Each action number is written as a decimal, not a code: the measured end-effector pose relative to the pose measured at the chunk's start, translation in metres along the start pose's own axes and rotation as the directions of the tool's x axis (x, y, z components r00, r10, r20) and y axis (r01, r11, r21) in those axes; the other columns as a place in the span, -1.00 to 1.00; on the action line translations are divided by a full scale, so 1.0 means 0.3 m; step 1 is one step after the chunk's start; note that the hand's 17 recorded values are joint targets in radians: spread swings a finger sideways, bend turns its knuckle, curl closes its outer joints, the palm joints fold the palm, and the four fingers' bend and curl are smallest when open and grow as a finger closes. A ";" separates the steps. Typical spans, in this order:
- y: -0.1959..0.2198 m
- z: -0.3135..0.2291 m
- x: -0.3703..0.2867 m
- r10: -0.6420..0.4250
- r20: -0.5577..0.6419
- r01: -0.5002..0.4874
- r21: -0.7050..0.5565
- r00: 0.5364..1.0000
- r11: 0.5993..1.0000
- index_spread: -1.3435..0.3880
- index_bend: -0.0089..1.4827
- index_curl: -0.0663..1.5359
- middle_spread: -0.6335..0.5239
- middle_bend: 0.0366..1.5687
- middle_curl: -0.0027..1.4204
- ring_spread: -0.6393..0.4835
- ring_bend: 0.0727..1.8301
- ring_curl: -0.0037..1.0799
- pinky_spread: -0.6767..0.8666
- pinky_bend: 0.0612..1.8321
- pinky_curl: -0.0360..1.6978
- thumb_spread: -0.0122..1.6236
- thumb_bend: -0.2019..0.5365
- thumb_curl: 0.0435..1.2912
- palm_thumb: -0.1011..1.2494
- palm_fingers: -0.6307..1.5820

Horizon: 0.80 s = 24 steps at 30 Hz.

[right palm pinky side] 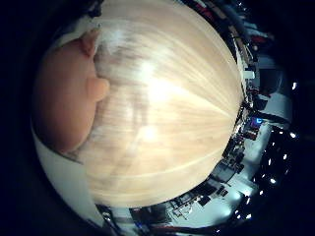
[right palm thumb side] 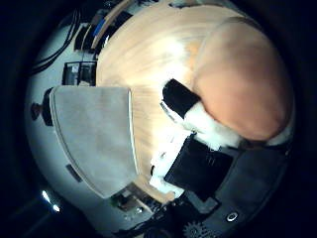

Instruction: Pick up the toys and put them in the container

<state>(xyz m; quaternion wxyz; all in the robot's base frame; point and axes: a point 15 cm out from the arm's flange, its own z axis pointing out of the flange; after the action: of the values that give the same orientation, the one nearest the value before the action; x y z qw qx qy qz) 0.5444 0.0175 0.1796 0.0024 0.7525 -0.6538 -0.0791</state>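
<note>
One toy in view: a peach-coloured plush animal [right palm thumb side: 242, 89] with white fur at its edge and a small ear or limb sticking out, close against the palm and filling much of both views.

Hand [right palm thumb side: 198, 163]: black and white parts curl up against the plush in the thumb-side view. Judged to be holding the toy; the full wrap of the fingers is not visible.

Surface: pale wooden table [right palm pinky side: 172, 98], seen under the plush in both views. Whether the toy touches the wood or hangs clear of it cannot be told.

Container: grey fabric bin [right palm thumb side: 94, 134], standing at the table's edge, apart from the toy. Its inside is not visible, so no count of toys already stored is possible.

Progress, as judged: pick-up of this toy under way or done; carry to the bin and release remain. No other toys show.

View differences: thumb-side view alone shows the bin and the hand's parts. Little-finger-side view alone shows the long bare stretch of table.
</note>
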 end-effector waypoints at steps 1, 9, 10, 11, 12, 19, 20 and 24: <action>-0.001 -0.008 0.007 0.003 -0.001 -0.003 0.005 1.000 1.000 0.01 -0.43 -0.57 -0.46 -0.10 -0.16 -0.41 0.25 -0.13 -0.59 0.42 -0.46 0.50 -0.35 -0.55 0.02 0.71; -0.024 -0.125 0.038 0.007 -0.018 -0.005 0.095 1.000 0.995 0.08 0.06 -0.32 -0.39 0.22 -0.03 -0.33 0.34 -0.05 -0.55 0.37 -0.44 0.54 -0.46 -0.57 0.08 0.77; -0.024 -0.135 0.042 0.008 -0.020 -0.006 0.101 1.000 0.995 0.09 0.08 -0.31 -0.39 0.24 -0.02 -0.31 0.36 -0.04 -0.55 0.36 -0.44 0.54 -0.47 -0.57 0.08 0.79; -0.024 -0.153 0.052 0.012 -0.023 -0.010 0.114 1.000 0.993 0.11 0.15 -0.27 -0.37 0.29 -0.01 -0.29 0.37 -0.04 -0.54 0.36 -0.43 0.55 -0.47 -0.57 0.09 0.79; -0.021 -0.170 0.061 0.016 -0.026 -0.012 0.123 1.000 0.992 0.12 0.19 -0.25 -0.35 0.32 -0.01 -0.29 0.38 -0.03 -0.54 0.36 -0.42 0.55 -0.47 -0.57 0.10 0.78; 0.014 -0.297 0.126 0.050 -0.038 -0.042 0.185 0.998 0.982 0.18 0.34 -0.16 -0.29 0.44 -0.01 -0.25 0.44 0.00 -0.50 0.38 -0.38 0.59 -0.45 -0.56 0.20 0.75; 0.022 -0.315 0.133 0.054 -0.039 -0.046 0.192 0.998 0.980 0.19 0.36 -0.15 -0.28 0.45 -0.01 -0.25 0.44 0.00 -0.50 0.38 -0.38 0.59 -0.46 -0.56 0.21 0.74; 0.051 -0.402 0.165 0.074 -0.046 -0.061 0.232 0.996 0.971 0.22 0.40 -0.14 -0.26 0.48 -0.03 -0.24 0.46 0.00 -0.49 0.39 -0.36 0.60 -0.46 -0.54 0.26 0.73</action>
<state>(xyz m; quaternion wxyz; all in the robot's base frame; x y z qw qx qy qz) 0.5506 -0.0454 0.2946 -0.0645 0.7269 -0.6835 0.0180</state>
